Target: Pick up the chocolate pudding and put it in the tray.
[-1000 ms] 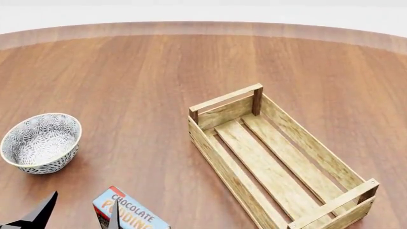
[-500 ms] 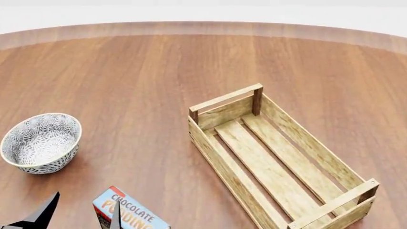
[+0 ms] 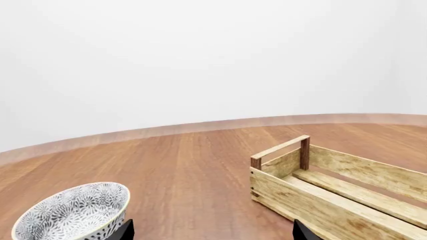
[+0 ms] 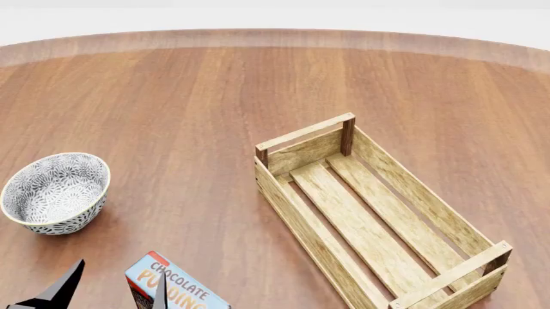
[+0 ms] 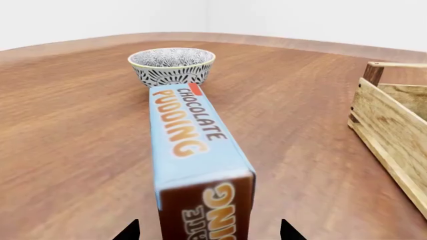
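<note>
Near table's front edge, chocolate pudding (image 5: 193,150) lies flat, right gripper (image 5: 208,231) spread, straddling its end. Carton prob light, stiff, slick; pinch long sides. Left gripper (image 4: 107,291) parted, empty; tray (image 4: 301,225) unfilled.

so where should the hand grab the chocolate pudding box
Grip the chocolate pudding across its narrow width, fingers on the two long sides, coming from its brown end. The carton is long and slim, and in the right wrist view that end already sits between the right hand's open fingertips.

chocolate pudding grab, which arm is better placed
Right, probably. In its wrist view the chocolate pudding lies between the right gripper's open fingertips; the left wrist view shows only the bowl and tray.
</note>
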{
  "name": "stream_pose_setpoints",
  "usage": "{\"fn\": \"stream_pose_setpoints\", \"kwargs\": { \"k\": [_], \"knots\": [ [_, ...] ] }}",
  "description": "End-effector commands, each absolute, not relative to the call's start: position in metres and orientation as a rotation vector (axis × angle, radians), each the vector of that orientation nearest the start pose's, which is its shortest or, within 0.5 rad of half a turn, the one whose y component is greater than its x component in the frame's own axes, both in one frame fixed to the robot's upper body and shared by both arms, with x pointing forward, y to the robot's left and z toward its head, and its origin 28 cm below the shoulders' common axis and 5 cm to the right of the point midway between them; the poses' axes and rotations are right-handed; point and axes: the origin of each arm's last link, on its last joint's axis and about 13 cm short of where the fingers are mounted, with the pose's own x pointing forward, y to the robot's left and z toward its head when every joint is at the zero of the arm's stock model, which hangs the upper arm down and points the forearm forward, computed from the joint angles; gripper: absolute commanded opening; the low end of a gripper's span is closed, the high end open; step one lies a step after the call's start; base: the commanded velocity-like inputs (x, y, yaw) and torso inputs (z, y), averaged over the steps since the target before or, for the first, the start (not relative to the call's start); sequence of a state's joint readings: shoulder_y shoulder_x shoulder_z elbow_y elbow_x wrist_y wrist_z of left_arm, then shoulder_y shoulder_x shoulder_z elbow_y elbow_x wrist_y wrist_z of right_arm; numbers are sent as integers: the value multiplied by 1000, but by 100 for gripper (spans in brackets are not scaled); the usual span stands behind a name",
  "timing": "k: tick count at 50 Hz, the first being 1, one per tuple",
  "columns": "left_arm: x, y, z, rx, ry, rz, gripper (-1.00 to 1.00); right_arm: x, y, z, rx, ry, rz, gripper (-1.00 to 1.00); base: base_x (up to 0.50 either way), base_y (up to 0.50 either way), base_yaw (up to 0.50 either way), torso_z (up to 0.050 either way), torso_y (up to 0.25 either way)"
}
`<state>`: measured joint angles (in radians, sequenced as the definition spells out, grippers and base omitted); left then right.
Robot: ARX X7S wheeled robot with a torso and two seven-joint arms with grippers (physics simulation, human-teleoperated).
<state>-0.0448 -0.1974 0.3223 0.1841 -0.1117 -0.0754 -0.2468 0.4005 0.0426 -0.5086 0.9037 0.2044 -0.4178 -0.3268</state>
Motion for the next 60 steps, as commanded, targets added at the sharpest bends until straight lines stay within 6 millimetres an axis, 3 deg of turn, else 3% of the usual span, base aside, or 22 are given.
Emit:
{"fn": "stream_pose_setpoints", "kwargs": {
  "k": [1, 60],
  "knots": [
    [211, 181, 48, 63, -110, -99, 100, 265, -52, -52, -56, 144, 672, 100, 0, 0, 0, 0, 0],
    [212, 175, 47, 59, -113, -122, 100, 272, -42, -55, -60, 155, 689, 100, 0, 0, 0, 0, 0]
  ]
}}
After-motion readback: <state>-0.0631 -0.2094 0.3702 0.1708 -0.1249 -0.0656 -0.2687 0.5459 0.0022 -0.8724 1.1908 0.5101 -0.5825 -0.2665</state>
